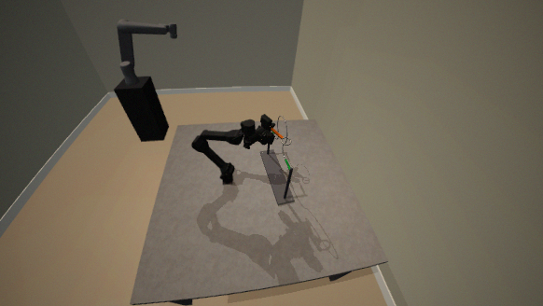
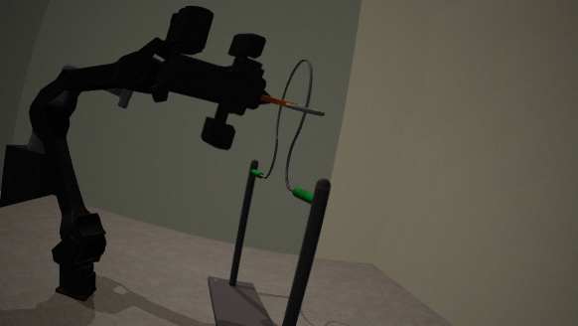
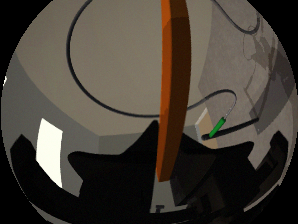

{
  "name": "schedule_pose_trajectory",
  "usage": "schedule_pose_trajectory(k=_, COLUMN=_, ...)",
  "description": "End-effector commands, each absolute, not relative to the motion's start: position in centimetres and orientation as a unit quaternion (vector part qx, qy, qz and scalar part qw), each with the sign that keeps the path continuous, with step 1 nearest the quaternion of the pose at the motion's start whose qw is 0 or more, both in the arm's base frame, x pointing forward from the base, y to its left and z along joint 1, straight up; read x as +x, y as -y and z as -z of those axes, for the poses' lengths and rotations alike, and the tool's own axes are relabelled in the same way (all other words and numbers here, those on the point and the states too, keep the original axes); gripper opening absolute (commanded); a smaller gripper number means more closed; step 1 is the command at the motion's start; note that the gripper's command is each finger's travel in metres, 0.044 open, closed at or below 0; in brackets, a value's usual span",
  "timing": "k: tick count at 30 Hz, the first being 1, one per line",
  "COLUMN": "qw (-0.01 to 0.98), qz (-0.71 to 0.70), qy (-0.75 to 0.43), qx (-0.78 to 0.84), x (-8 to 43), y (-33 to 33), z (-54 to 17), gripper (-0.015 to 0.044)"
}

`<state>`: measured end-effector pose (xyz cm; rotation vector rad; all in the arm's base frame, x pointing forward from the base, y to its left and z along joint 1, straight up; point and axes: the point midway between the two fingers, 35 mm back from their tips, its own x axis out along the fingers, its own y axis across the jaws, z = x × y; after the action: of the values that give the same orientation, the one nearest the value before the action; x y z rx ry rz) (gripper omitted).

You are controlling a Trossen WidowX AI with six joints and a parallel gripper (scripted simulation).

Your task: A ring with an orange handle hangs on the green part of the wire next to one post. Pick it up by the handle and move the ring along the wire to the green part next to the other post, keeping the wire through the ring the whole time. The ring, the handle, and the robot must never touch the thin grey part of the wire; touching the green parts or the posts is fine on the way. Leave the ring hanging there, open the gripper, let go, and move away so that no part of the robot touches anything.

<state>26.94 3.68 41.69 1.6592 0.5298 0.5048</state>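
Note:
The gripper (image 1: 271, 131) (image 2: 263, 96) (image 3: 167, 145) is shut on the orange handle (image 1: 277, 133) (image 2: 274, 100) (image 3: 175, 65). The handle's ring (image 2: 317, 113) is nearly edge-on in the exterior view, high above both posts. It appears around the near branch of the looped grey wire (image 2: 304, 61) (image 3: 69, 55); contact or a gap cannot be told. The handle crosses the wire's far branch in that view. The near green part (image 1: 287, 164) (image 2: 302, 194) joins the near post (image 1: 288, 184) (image 2: 307, 244); the far green part (image 2: 256, 173) joins the far post (image 2: 242, 229). The ring is outside the wrist view.
The posts stand on a dark base plate (image 1: 275, 174) (image 2: 233, 303) on the grey table (image 1: 187, 261). The arm reaches in from the left side, above the plate. A second grey arm (image 1: 145, 28) on a black pedestal (image 1: 142, 112) stands beyond the table.

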Motion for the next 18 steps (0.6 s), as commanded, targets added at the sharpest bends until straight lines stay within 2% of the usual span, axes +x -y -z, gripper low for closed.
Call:
schedule_pose_trajectory(k=1, qw=0.64, qz=-0.215, qy=-0.237, qx=0.699, x=26.98, y=-3.73, z=-41.48, gripper=-0.015)
schedule_pose_trajectory(k=18, qw=0.717, qz=-0.191, qy=-0.255, qx=0.621, x=26.99, y=-3.74, z=-40.73, gripper=-0.015)
